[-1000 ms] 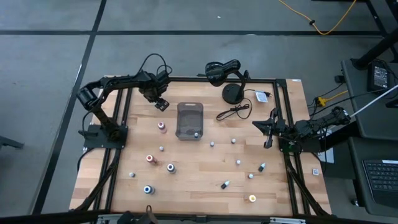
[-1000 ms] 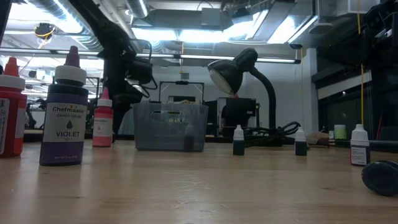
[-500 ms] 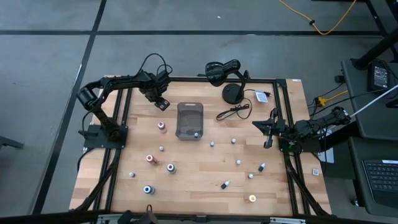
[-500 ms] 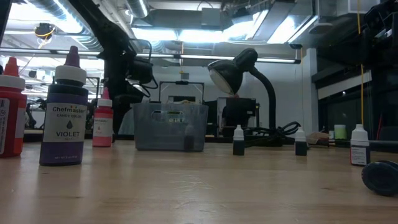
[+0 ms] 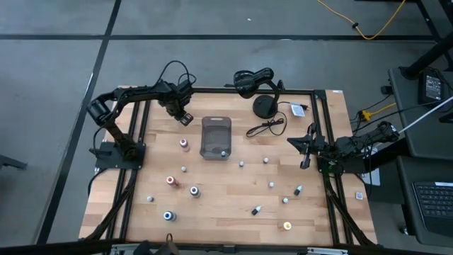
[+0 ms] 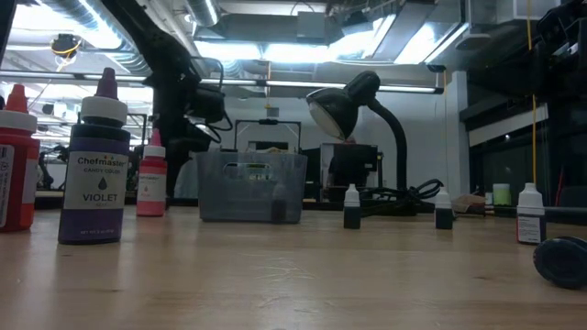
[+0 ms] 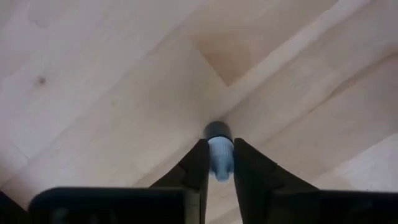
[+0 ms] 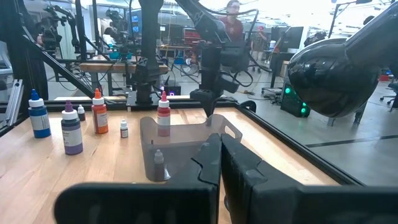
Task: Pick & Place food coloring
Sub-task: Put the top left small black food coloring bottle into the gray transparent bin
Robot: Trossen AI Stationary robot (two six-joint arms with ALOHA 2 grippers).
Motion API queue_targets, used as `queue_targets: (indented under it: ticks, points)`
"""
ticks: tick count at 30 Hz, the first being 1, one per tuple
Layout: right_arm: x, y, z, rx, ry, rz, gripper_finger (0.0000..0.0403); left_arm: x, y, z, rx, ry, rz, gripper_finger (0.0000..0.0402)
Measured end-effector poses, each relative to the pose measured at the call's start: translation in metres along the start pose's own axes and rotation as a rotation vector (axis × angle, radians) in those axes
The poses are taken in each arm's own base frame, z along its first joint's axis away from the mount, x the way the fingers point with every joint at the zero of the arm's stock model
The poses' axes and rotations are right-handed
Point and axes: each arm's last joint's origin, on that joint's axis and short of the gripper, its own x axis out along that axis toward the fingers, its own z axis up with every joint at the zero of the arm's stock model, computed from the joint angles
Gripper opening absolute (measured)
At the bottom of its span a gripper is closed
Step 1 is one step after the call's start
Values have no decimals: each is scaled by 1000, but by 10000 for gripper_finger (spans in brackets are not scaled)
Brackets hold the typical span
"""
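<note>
Bottles on the surface: the high view lets me count twelve loose food coloring bottles (image 5: pixel 195 190) scattered over the middle and near half of the surface (image 5: pixel 226 219), from the near left corner across to the near right corner.
Bottle in tray: one more small bottle (image 5: pixel 223 152) lies inside the gray tray (image 5: pixel 216 124), at its near end.
Bottle in hand: a blue-capped bottle (image 7: pixel 218 154), clamped between the two fingers (image 7: pixel 196 168) of the left hand (image 7: pixel 217 163).
Tray: one, set lengthwise near the middle of the far half of the surface.
Lamp: one black desk lamp (image 5: pixel 258 83) at the far edge, its round base (image 5: pixel 265 106) right of the tray and its cable (image 5: pixel 265 129) trailing toward the tray.
Left hand: over the far left part of the surface (image 5: pixel 182 117), left of the tray, jaws narrow and gripping the blue-capped bottle.
Right hand: parked at the right edge of the surface (image 5: pixel 306 159), fingers pressed together with nothing between them.
Only in left wrist view: the gripped bottle itself, seen from above against bare wood.
In low view and right wrist view: labels and colours of the nearest bottles, one violet bottle (image 6: pixel 95 170), one red bottle (image 6: pixel 14 165) and one pink bottle (image 6: pixel 151 179).
Only in right wrist view: a person (image 8: pixel 234 15) standing in the room beyond the surface.
</note>
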Motion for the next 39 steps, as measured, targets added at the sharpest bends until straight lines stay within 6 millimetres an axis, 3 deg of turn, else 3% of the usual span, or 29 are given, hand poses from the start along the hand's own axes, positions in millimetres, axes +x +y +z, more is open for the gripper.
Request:
queue_targets:
  ticks: [11,22,31,39]
  points:
    - [0,0,0,0,0,0,15,-42,-11,-10,33,-24,-8,46]
    - [0,0,0,0,0,0,15,-82,-35,-48,98,-45,-29,44]
    - [0,0,0,0,0,0,15,-99,-53,-81,177,0,10,44]
    - [0,0,0,0,0,0,15,-118,-69,-71,266,-53,57,44]
